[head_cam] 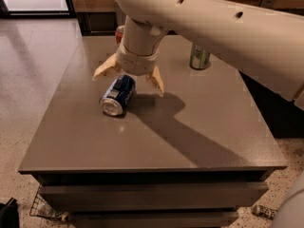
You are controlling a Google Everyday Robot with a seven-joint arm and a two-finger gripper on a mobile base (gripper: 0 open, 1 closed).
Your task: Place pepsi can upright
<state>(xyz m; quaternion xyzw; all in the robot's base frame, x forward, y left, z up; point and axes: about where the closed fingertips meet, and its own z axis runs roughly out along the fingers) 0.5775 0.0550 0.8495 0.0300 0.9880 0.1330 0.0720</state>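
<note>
The pepsi can (117, 96), dark blue with a white label patch and a silver end facing me, lies on its side on the grey table (156, 137), left of the middle. My gripper (129, 79) hangs just above the can's far end, open. Its two cream fingers (105, 69) are spread wide, one to the left of the can and one to its right. The fingers do not touch the can. The arm's white body comes in from the upper right.
A green can (199, 57) stands upright at the table's back right. A red can (119, 33) stands at the back, mostly hidden behind my arm. The arm's shadow (175, 132) falls across the table's middle. Speckled floor lies to the left of the table.
</note>
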